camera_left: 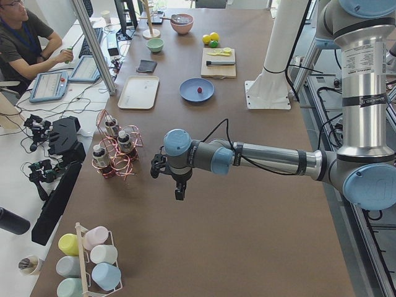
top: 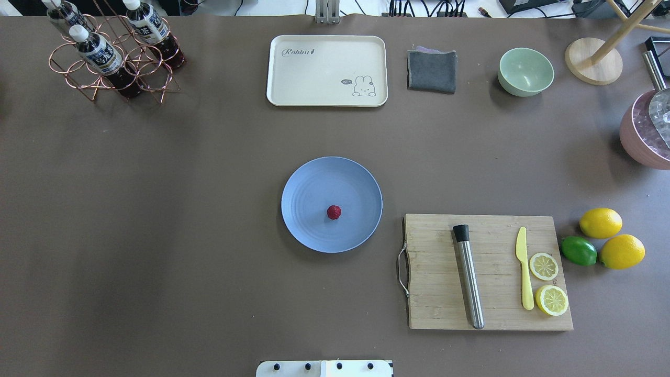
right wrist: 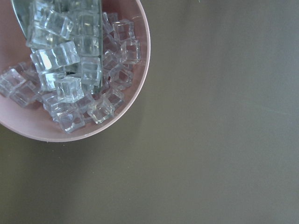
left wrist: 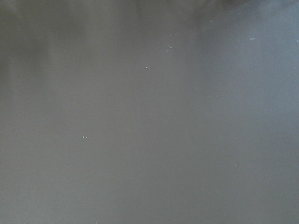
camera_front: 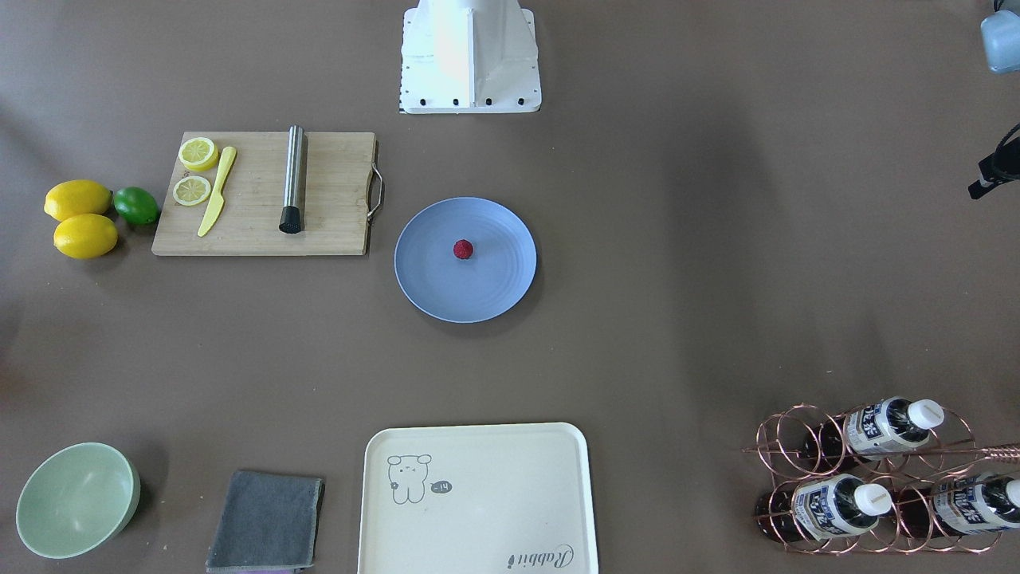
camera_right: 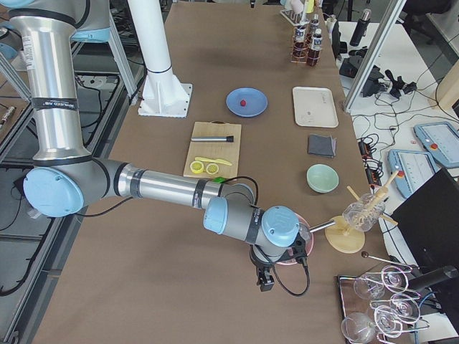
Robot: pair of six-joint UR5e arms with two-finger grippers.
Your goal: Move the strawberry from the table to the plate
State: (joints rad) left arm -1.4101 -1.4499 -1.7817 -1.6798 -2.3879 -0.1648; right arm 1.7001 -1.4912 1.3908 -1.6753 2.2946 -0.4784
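Front-facing: strawberry (camera_front: 463, 249) lies near the middle of the plate (camera_front: 422, 287); the job looks done.
Overhead: strawberry tiny, dark red, bumpy, roundish.
Left side: left fingers (camera_left: 179, 192) hang over bare surface (camera_left: 247, 247), well apart from the plate, probably to keep clear; spread cannot be told.
Right side: right fingers (camera_right: 265, 279) equally remote; spread cannot be told.

Strawberry (top: 333, 212) sat on plate (top: 314, 183), just below its centre, mid-frame on table (top: 157, 209). Lower right: wooden cutting board (top: 434, 293) carried steel muddler (top: 468, 277), yellow knife (top: 524, 267) and two lemon slices (top: 544, 266). Lime (top: 578, 250) and two lemons (top: 600, 222) lay just right of it. Top row, left to right: copper rack (top: 99, 86) with bottles (top: 97, 50), cream tray (top: 324, 78), grey cloth (top: 432, 70), green bowl (top: 525, 71), wooden stand (top: 593, 68). Pink bowl (top: 641, 136) was cut off by right edge.
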